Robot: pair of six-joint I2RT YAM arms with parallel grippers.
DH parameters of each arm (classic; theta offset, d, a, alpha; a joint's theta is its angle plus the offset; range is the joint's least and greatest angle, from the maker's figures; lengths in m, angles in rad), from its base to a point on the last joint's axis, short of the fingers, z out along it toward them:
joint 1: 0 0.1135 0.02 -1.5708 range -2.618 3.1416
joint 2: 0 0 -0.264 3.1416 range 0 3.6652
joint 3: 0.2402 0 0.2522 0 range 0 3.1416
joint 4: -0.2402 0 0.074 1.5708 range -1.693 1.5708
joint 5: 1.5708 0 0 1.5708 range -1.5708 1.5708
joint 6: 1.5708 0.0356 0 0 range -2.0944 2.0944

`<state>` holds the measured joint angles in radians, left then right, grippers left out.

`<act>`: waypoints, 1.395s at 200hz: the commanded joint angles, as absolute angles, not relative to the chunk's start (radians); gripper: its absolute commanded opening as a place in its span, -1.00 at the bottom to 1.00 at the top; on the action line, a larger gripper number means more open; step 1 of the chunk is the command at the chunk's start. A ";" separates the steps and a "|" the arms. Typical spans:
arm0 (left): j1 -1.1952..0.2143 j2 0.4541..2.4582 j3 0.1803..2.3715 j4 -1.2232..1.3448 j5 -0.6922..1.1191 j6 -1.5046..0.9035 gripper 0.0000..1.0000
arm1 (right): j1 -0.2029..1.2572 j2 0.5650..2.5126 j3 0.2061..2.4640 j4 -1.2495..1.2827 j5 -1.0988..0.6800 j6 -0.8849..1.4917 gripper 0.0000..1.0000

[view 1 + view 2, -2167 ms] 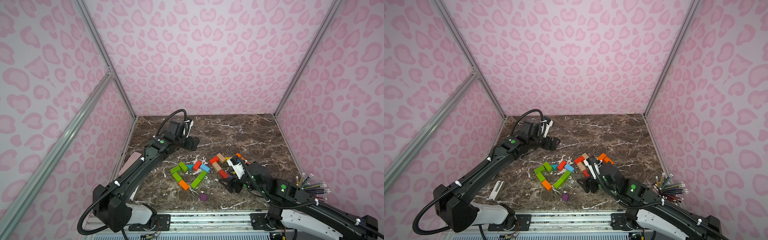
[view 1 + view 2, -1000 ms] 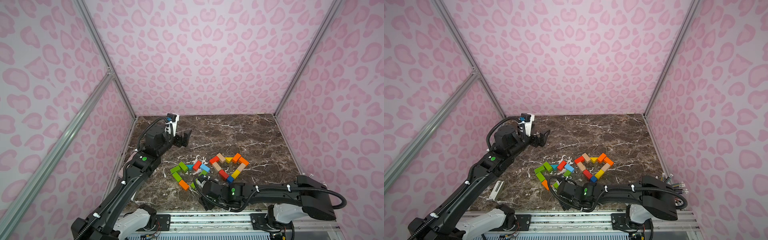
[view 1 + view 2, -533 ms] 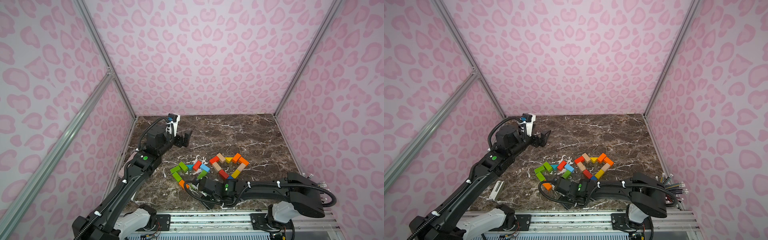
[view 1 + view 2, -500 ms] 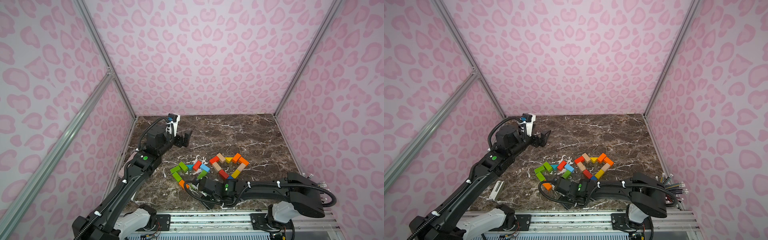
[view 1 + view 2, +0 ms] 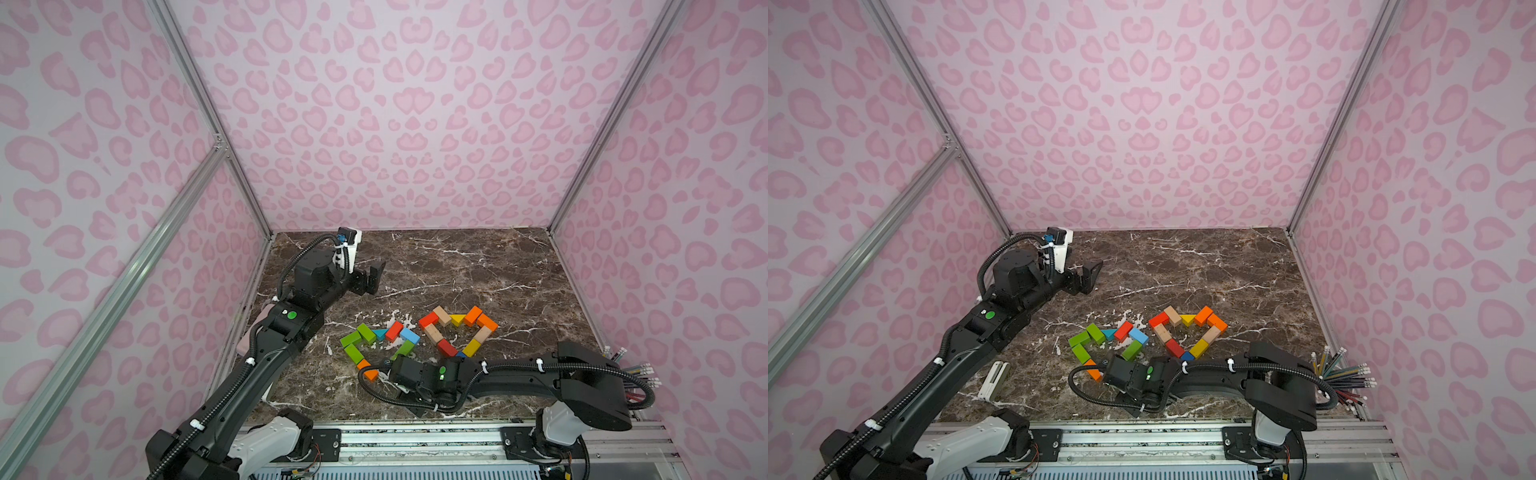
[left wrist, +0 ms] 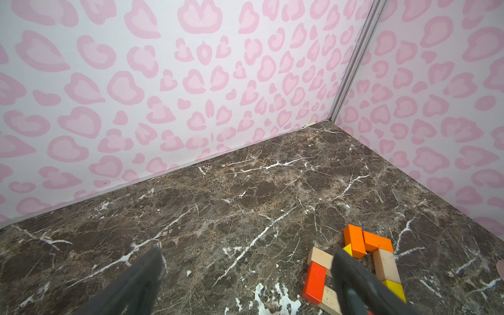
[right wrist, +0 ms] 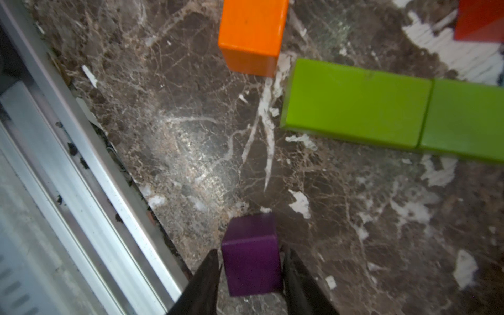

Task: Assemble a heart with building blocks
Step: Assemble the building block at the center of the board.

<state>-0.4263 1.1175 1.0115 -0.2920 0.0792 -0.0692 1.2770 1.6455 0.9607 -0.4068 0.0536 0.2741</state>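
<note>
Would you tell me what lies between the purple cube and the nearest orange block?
Only bare marble tabletop separates the purple cube from the orange block, in the right wrist view.

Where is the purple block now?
In the right wrist view, the purple cube sits between the fingers of the right gripper, by the front rail, near an orange block and green brick.
</note>
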 commanded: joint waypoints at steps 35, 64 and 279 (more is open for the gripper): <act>-0.425 1.112 1.012 -0.262 0.088 -0.063 0.98 | 1.325 1.687 1.059 -0.391 0.123 0.426 -0.32; -0.425 1.109 1.014 -0.264 0.088 -0.065 0.97 | 1.339 1.732 1.108 -0.390 0.161 0.518 -0.37; -0.423 1.117 1.012 -0.262 0.103 -0.069 0.98 | 1.323 1.712 1.033 -0.406 0.097 0.354 -0.27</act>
<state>-0.4236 1.1187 1.0115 -0.2928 0.0975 -0.0700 1.3178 1.7016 1.0050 -0.4202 0.0834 0.3580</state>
